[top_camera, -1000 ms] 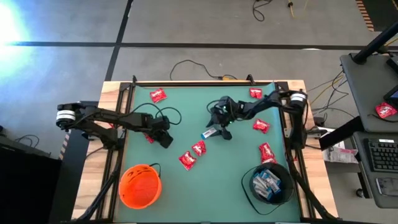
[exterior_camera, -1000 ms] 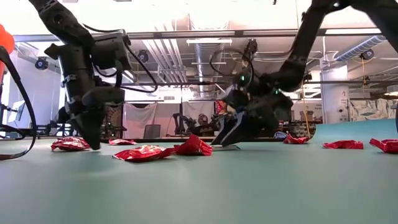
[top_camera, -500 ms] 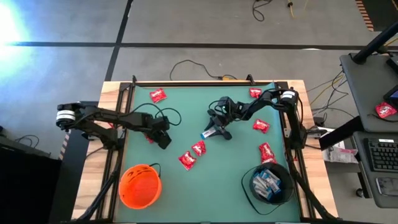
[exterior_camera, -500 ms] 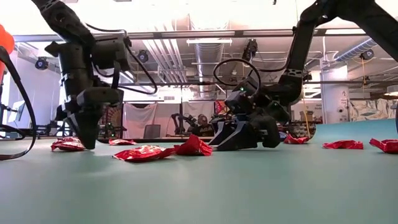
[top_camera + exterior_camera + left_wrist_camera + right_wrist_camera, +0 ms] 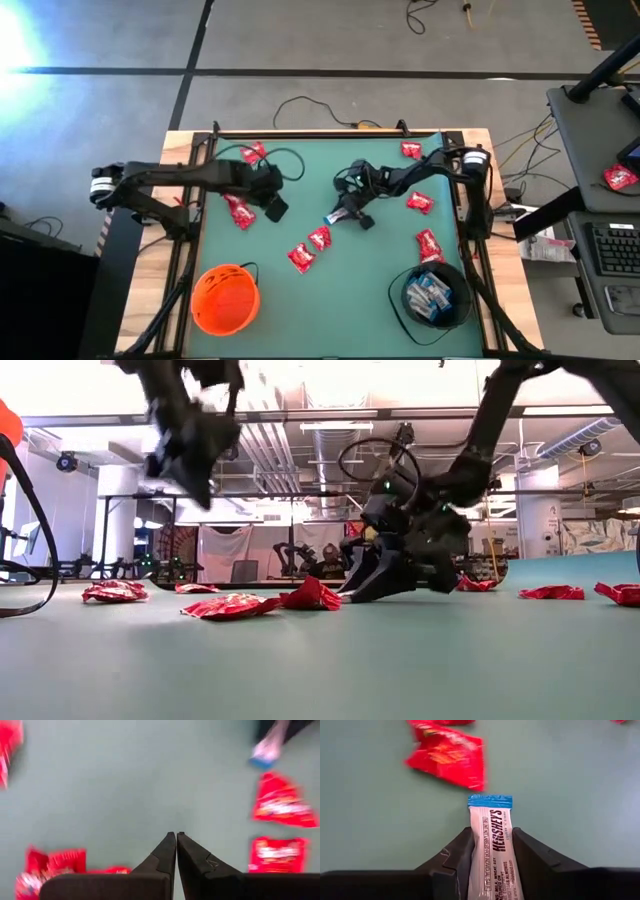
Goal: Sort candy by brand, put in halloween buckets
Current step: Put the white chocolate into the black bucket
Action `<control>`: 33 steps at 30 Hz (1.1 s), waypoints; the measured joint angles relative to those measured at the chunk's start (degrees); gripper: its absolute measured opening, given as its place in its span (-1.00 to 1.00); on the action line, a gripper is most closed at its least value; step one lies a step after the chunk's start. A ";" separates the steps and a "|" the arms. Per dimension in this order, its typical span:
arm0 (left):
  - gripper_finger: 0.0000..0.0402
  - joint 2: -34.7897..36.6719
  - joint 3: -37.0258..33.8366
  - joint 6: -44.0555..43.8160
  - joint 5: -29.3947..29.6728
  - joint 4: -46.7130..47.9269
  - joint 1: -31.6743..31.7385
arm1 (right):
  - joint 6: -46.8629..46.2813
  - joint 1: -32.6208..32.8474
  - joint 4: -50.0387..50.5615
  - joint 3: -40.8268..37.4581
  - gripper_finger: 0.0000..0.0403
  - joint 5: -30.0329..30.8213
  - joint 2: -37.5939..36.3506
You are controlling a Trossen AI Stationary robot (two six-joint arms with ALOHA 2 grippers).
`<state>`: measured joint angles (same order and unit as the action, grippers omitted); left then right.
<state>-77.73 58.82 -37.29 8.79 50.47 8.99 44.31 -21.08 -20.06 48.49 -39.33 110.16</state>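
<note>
One blue-and-white bar pinched between right gripper fingers mid-table, low on the mat, likely bound for black bucket already holding matching bars. Left gripper fully closed, empty, raised above red candies; orange bucket looks empty.

**Workshop around the green table**

A green-topped table on a wooden base stands on grey floor crossed by dark lines, cables trailing at upper right. A desk with a keyboard fills the right edge. Across the room, ceiling lights and pipes run overhead.
</note>
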 joint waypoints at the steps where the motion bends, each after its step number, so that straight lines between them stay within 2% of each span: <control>1: -1.00 0.02 2.21 1.97 0.84 0.65 -0.05 | -0.06 0.76 1.67 -0.16 -0.40 1.03 -2.23; 4: -1.00 0.52 7.44 6.95 4.06 1.99 -0.02 | 0.47 4.25 7.69 -0.36 -0.40 6.79 -10.46; 8: -1.00 2.66 10.53 9.99 9.38 3.42 0.00 | 4.67 11.45 18.76 -0.11 -0.45 14.74 -22.04; 11: -1.00 5.57 10.58 12.09 12.50 2.55 0.00 | 0.58 18.49 23.77 -0.26 -0.45 19.84 -28.91; 15: -1.00 9.54 9.02 15.31 13.26 1.47 0.00 | -12.03 27.45 27.25 -0.07 -0.42 27.12 -36.22; 20: -1.00 13.89 7.19 15.81 13.28 1.71 0.00 | -26.73 39.29 31.68 0.53 -0.44 38.55 -40.90; 24: -1.00 16.19 7.16 20.11 14.07 1.43 0.04 | -41.54 46.34 47.54 7.38 -0.46 45.16 -41.15; 30: -1.00 16.71 7.16 27.47 26.25 -1.73 0.08 | -70.02 55.31 69.77 21.19 -0.46 46.62 -37.91; 33: -1.00 15.82 7.13 33.64 27.99 -0.75 0.32 | -82.97 60.99 77.26 28.42 -0.47 44.74 -35.64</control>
<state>-61.91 65.94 -3.65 36.77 49.72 9.31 -38.66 39.90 57.20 76.90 5.41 74.51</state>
